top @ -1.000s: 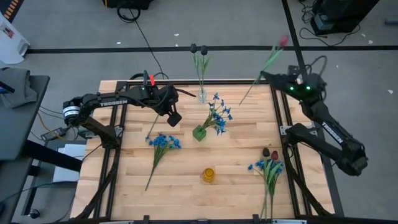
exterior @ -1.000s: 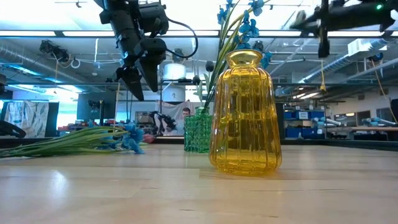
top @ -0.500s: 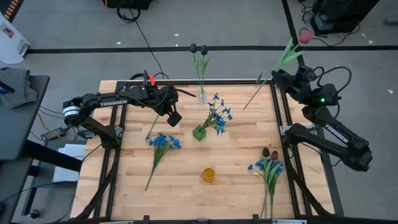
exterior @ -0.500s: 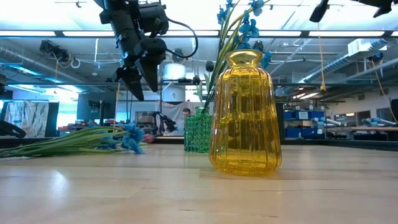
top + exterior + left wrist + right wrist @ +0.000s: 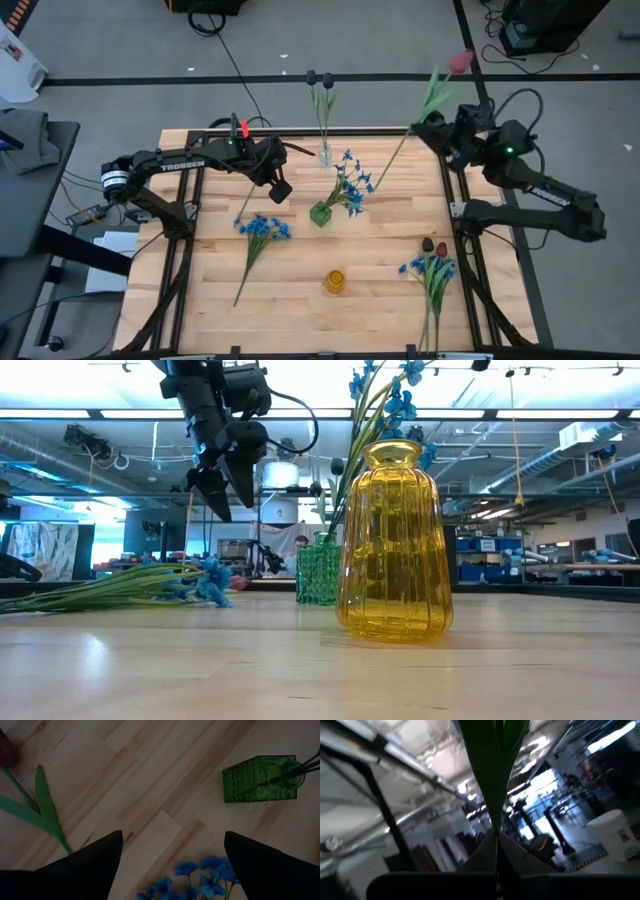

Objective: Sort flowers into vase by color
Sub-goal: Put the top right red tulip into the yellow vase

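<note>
The right gripper, clamped on a red tulip at the counter's far right corner, held its stem slanting toward the yellow vase near the front edge; the left gripper hung wide open

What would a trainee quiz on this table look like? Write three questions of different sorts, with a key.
1. True or false: the right gripper holds a blue spray.
2. Which vase holds blue blossoms? A yellow, B the green vase, C none.
3. Fill in: the left gripper hovers over the table with fingers ____.
Key: 1 false, it holds the red tulip; 2 B; 3 open.
</note>
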### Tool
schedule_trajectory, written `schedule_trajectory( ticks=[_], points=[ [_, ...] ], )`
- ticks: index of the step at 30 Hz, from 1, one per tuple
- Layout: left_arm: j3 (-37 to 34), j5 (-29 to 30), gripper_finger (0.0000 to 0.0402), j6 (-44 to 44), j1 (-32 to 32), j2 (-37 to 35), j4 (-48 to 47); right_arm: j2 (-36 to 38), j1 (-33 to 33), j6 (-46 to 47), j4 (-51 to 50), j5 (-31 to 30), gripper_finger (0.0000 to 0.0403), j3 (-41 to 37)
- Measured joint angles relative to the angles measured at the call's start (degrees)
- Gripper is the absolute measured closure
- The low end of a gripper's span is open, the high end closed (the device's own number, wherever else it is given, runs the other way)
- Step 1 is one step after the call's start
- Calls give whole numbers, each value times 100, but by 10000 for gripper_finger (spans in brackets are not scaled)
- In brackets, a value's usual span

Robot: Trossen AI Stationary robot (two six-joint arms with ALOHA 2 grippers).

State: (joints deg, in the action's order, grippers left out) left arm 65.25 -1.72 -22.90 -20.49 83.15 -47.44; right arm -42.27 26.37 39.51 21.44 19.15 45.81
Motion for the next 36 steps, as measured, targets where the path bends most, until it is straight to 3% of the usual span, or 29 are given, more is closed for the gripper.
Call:
schedule_trajectory(
  ticks=[12, 20, 36],
  points=[
    [0, 166, 46, -153, 0, 0, 0, -884, -1596, -807, -1133, -41, 394, 954],
    [0, 164, 46, -181, 0, 0, -2, -1116, -2653, -1417, -2012, -1104, 394, 974],
    [0, 336, 46, -186, 0, 0, 2, -1949, -4318, -2003, -2160, -3077, 394, 974]
  ],
)
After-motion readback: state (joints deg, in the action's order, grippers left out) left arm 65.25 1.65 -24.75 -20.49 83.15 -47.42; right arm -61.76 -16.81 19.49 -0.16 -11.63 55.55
